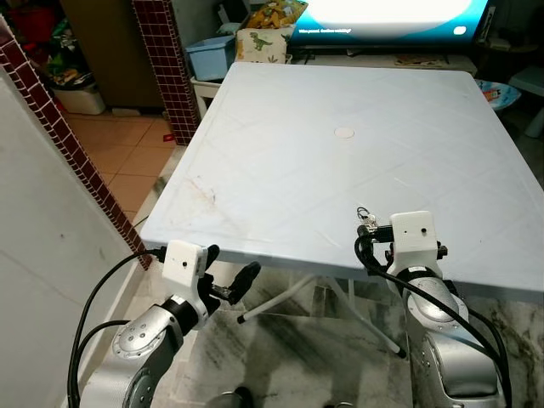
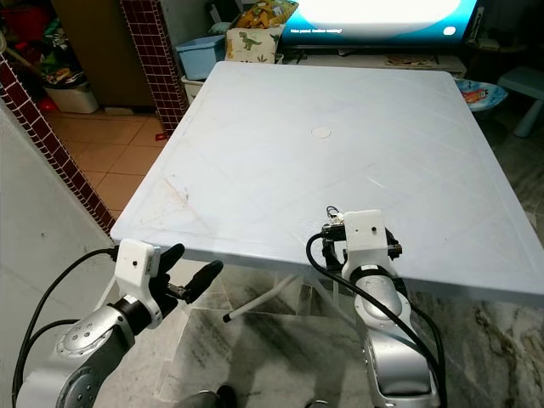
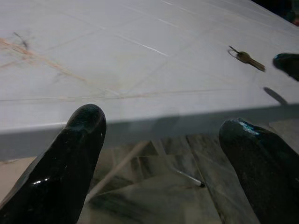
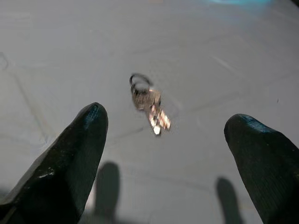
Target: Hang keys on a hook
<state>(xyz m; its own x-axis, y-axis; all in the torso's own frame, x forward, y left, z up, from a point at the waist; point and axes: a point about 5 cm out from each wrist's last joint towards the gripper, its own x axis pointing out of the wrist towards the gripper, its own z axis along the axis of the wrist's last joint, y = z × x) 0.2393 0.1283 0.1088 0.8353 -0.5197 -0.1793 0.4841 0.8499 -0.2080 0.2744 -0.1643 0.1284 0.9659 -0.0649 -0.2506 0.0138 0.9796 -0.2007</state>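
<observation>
One pale counter (image 1: 280,161) spans the scene. Just off its near edge the left gripper (image 1: 228,272) hangs with jaws spread. Over the near edge, the right gripper (image 4: 170,154) has jaws spread just short of the keys (image 4: 149,102), lying flat on the counter.

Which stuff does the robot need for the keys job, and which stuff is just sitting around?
Needed: keys lying on the white table; right gripper, open just above them.

Just lying about: blue bin, dinosaur cushion, lit screen. Left gripper waits open just off the table edge.
</observation>
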